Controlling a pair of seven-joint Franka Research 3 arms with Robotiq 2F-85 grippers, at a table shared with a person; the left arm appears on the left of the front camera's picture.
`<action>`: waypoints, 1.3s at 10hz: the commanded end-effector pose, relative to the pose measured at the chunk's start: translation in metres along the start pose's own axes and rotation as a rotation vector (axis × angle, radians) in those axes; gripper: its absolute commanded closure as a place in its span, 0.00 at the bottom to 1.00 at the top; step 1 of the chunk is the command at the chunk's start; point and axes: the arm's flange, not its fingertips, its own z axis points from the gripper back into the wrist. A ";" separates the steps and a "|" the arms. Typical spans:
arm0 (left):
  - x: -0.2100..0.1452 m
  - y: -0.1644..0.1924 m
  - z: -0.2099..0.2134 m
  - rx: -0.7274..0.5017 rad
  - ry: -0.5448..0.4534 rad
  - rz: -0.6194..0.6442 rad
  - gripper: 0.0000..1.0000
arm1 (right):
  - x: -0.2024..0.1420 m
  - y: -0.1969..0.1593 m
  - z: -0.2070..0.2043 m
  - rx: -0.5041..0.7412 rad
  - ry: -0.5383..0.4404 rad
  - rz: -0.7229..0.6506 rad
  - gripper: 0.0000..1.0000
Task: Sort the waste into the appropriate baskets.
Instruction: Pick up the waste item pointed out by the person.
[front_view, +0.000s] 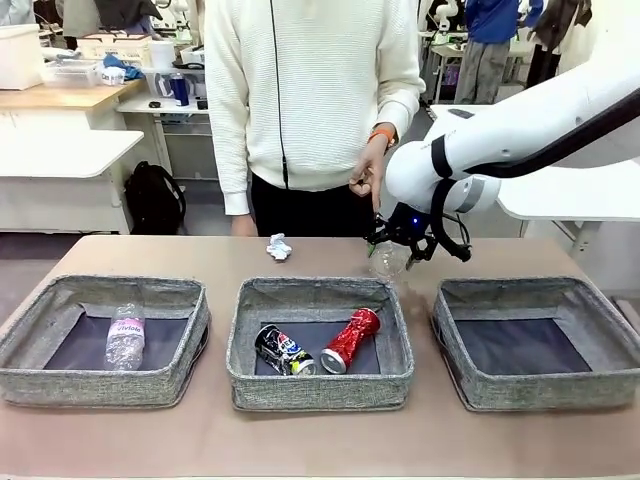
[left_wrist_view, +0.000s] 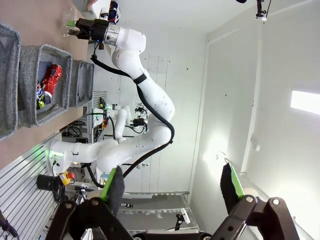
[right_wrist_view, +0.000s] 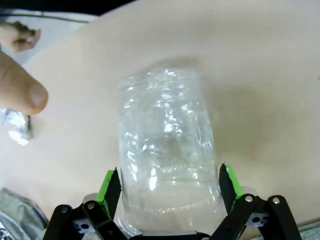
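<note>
The right gripper (right_wrist_view: 169, 175) has its fingers wide around the clear plastic cup (right_wrist_view: 165, 130), just behind the far right corner of the middle basket (front_view: 318, 388); the left gripper (left_wrist_view: 172, 170) is wide open, empty

Three shallow rectangular baskets of grey woven fabric with dark floors stand in a row on the table. In the left basket (front_view: 100, 388) a clear plastic bottle (front_view: 126, 335) lies on its side. The middle basket (front_view: 320, 392) holds a crushed dark can (front_view: 283, 350) and a crushed red can (front_view: 350, 340), lying side by side and tilted. The right basket (front_view: 550, 392) stands apart from them. Behind the middle basket a crumpled white paper wad (front_view: 279, 247) rests on the table. A clear plastic cup (right_wrist_view: 167, 150) sits between my right jaws, which stand wide around it, its wider end towards me; I cannot tell whether the pads touch it.
</note>
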 end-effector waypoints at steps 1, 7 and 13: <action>-0.001 -0.003 -0.001 -0.024 0.002 -0.024 0.00 | 0.005 0.004 0.002 0.004 -0.008 -0.040 0.00; -0.001 -0.003 -0.001 -0.024 0.002 -0.024 0.00 | 0.005 0.002 -0.001 -0.001 0.029 -0.026 0.18; -0.001 -0.003 -0.001 -0.024 0.002 -0.024 0.00 | 0.006 -0.001 -0.001 0.000 0.026 -0.010 0.54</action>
